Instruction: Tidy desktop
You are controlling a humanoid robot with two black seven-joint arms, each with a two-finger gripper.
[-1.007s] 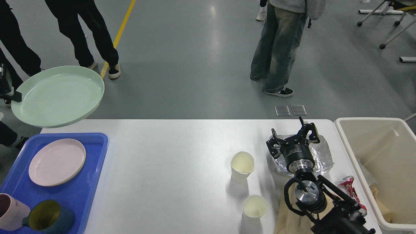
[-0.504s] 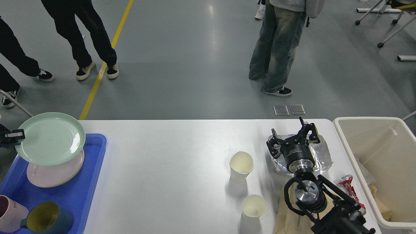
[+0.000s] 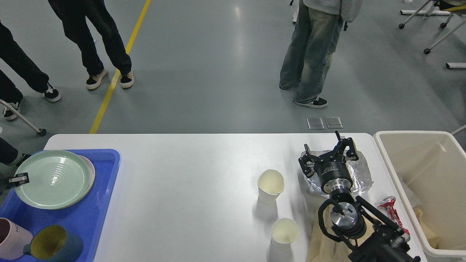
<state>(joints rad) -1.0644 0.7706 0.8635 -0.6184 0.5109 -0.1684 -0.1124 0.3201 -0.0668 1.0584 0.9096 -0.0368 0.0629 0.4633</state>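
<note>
Worktop [image 3: 189,196]: two paper cups [image 3: 270,185], foil [image 3: 358,174]. Right hand [image 3: 329,151] spread wide, empty, above foil. Left hand [image 3: 18,179] pinching green plate [image 3: 51,178] above tray [image 3: 91,214].

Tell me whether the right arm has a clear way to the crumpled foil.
Probably yes. The right gripper hangs open directly over the foil near the far right corner of the desktop, and nothing lies between them; the two paper cups stand off to its left.
</note>
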